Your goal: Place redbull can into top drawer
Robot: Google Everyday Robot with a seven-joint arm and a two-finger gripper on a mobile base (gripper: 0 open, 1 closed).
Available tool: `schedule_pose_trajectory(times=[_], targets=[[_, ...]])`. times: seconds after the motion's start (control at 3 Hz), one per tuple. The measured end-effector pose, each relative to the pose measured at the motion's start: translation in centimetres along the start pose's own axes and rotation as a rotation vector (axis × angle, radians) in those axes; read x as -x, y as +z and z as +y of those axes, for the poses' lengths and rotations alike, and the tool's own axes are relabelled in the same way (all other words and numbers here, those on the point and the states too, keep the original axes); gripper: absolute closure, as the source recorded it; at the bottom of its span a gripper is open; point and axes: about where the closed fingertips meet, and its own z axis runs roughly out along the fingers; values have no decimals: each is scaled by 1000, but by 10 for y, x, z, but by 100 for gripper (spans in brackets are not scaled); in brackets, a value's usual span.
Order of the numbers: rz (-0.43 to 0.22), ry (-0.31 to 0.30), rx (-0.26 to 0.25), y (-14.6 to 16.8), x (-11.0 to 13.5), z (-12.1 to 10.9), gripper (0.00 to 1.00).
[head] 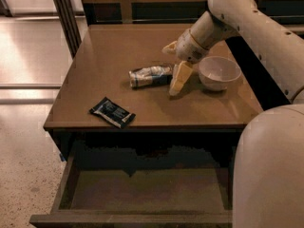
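Silver and dark blue, the redbull can (149, 76) lies on its side on the brown table (104, 51), one end right at your gripper (172, 70). The gripper's two cream fingers (180, 77) stand spread apart and grip nothing yet. That low, wrist-down pose looks set for a pinch across the can's body. A white bowl (219, 72) sits just beside the gripper, on the side away from the can, so mind its rim. A black snack packet (112, 112) lies well apart, toward the table's front edge. Below that edge the top drawer (142, 194) stands open, its bottom bare: you would lift, cross the edge, then lower.
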Motion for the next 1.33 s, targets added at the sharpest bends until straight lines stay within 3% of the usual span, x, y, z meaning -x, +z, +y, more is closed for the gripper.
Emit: schedule_pose_trajectory(times=[0.67,1.33], targets=[[-5,-85,57,13,30,-13,0],[-6,-88,56,13,32,-14,42]])
